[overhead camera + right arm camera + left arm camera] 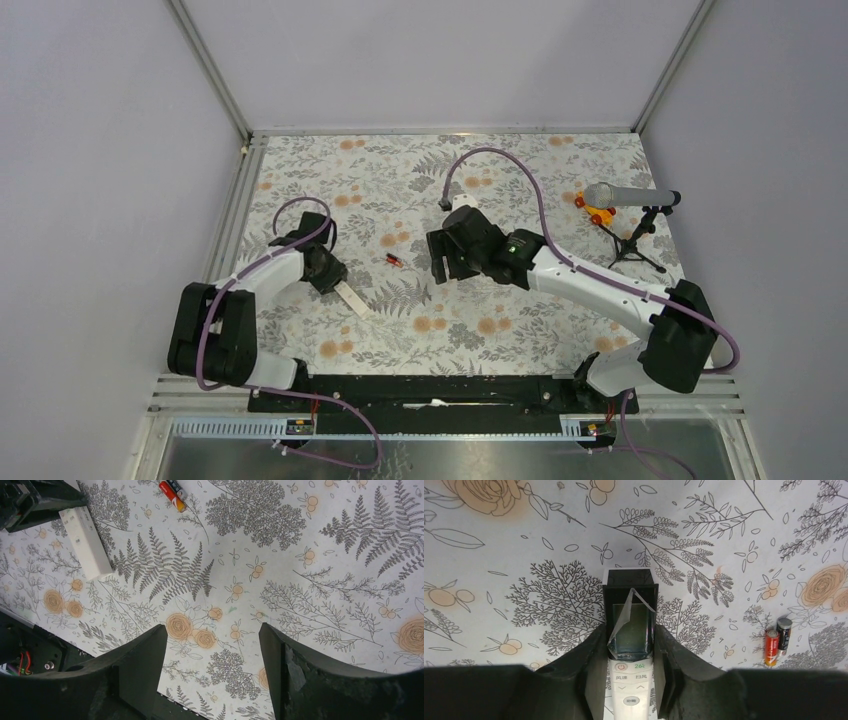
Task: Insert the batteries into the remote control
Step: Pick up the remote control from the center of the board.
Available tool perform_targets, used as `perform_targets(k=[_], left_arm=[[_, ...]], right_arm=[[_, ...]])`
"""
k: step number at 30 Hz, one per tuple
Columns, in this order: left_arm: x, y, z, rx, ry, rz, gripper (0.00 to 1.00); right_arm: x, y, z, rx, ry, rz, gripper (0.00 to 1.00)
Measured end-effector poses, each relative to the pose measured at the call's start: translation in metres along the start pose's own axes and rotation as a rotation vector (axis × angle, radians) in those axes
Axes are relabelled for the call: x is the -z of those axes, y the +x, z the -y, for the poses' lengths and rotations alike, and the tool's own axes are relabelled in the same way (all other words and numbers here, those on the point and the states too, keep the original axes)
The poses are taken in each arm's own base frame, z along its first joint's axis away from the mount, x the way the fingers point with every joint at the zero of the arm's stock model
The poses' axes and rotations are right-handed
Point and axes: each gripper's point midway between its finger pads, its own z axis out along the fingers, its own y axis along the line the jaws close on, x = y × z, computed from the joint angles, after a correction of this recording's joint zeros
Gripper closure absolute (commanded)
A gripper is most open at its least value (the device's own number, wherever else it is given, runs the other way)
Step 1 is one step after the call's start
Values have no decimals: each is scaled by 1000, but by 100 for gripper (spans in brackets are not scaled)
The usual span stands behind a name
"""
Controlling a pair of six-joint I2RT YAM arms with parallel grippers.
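Remote (352,298) clenched in the left gripper (630,632) at the left of the table (520,330), fingers clamped on its sides just behind the dark display end; button face turned toward the wrist camera; white tail pointing near-right, on or just above the surface, which of the two cannot be told. Batteries (394,261), two red-and-black cells lying side by side and touching, just right of the remote and between the two arms. Right gripper (211,630) hovering right of them, jaws spread, nothing between; the cells only just inside its wrist view.

Step in hand, by the look of it: fetching a cell with the free arm while the left holds the remote steady; no cell loaded yet. Done well, that likely means swinging left, coming down over one cell only, fingers across its width, and taking the outer one so the pair is not scattered; where the cells go does not show, and with the buttons up it may lie on the underside, so a turn could be needed first.

Room: open floral surface through the middle and near side; microphone (628,195) well apart at far right; side rail (232,225) close beside the left arm, little slack there.
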Motion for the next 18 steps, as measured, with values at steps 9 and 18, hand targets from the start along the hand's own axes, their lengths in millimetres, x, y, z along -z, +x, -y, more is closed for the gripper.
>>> perform_targets(k=[9,18], left_arm=[[23,-5,23,-97,114,-3,98],[187,-14,136,-381,868,83,91]], right_arm=[[-6,12,-18,-23,-92,-84,0],[37,-62,-109,-196,-555,28,2]])
